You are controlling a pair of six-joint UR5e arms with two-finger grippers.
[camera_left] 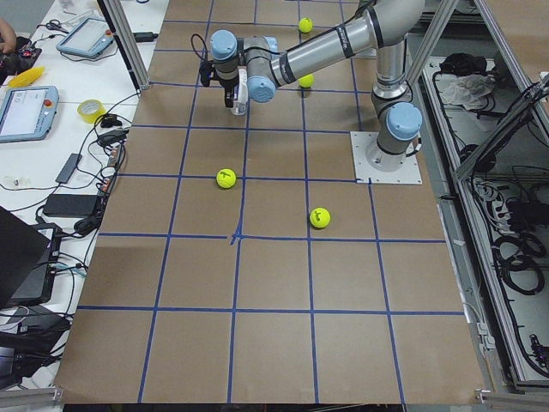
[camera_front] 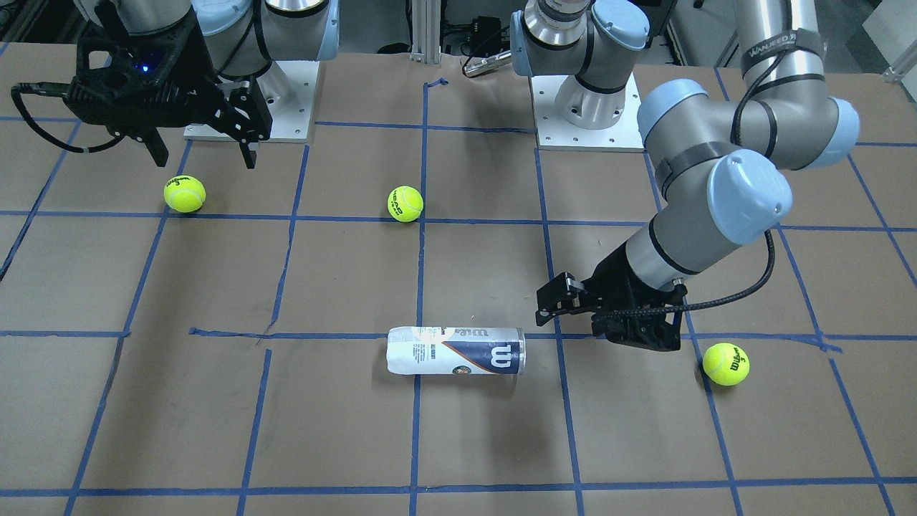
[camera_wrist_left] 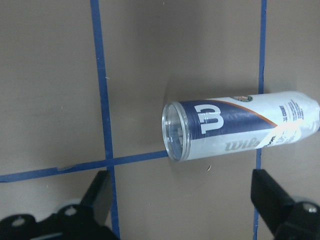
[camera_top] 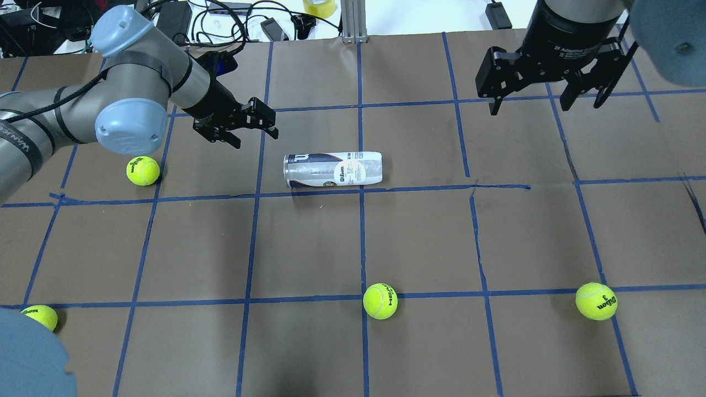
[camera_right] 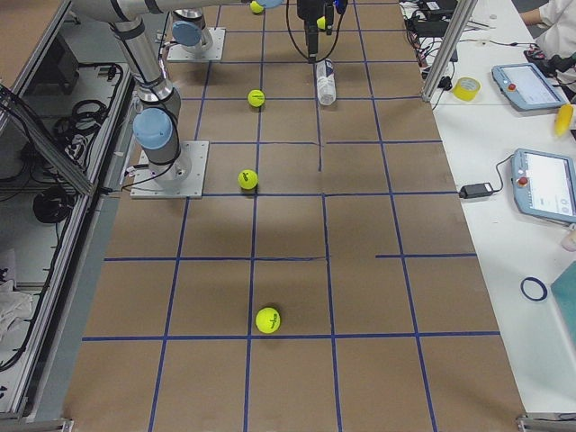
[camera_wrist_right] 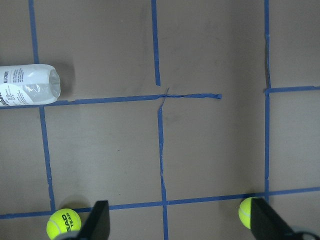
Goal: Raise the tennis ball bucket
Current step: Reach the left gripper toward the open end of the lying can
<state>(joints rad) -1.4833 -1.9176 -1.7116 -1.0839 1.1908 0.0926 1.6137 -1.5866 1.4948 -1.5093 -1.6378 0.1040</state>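
Observation:
The tennis ball bucket (camera_front: 455, 350) lies on its side on the brown table. It is a clear can with a white and navy "W" label, and it looks empty. It also shows in the overhead view (camera_top: 332, 170), the left wrist view (camera_wrist_left: 240, 125) and the right wrist view (camera_wrist_right: 27, 86). My left gripper (camera_top: 256, 135) is open. It hovers just off the can's rimmed end (camera_wrist_left: 175, 131) and does not touch it. In the front view the left gripper (camera_front: 546, 301) is up and to the right of the can. My right gripper (camera_top: 529, 107) is open and empty, far from the can at the table's right.
Yellow-green tennis balls lie loose on the table: one near my left arm (camera_top: 143, 170), one at the front middle (camera_top: 380, 301), one at the front right (camera_top: 595, 301) and one at the front left edge (camera_top: 39, 317). Blue tape lines grid the table.

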